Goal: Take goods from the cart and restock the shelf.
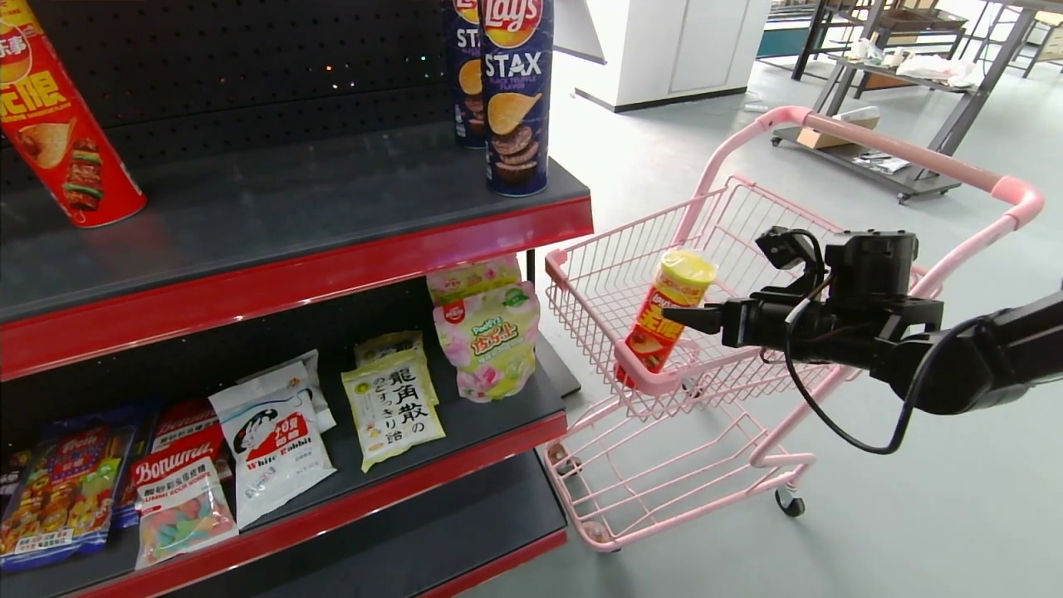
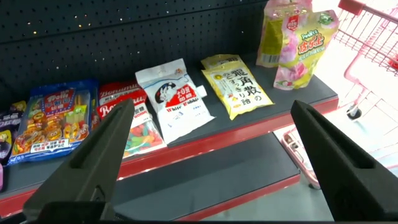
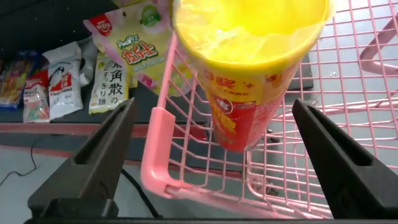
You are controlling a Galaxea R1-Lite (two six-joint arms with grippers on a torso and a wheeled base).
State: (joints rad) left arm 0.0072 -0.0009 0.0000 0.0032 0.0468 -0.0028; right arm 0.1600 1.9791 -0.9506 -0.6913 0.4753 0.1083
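Note:
A red chip can (image 1: pixel 667 324) with a yellow lid stands tilted in the front corner of the pink cart's basket (image 1: pixel 581 286). My right gripper (image 1: pixel 685 318) is at the can from the cart's handle side, level with its middle. In the right wrist view the can (image 3: pixel 249 93) lies centred ahead of the gripper (image 3: pixel 212 109), whose fingers (image 3: pixel 93 168) are open and clear of it. My left gripper (image 2: pixel 212 106) hangs open and holds nothing, facing the snack bags on the middle shelf (image 2: pixel 205 149).
On the upper shelf (image 1: pixel 291 199) stand a red chip can (image 1: pixel 71 133) and two dark blue cans (image 1: pixel 515 91), with bare space between them. Snack bags (image 1: pixel 274 440) line the middle shelf. The cart handle (image 1: pixel 897 154) rises behind my right arm. Metal tables stand farther back.

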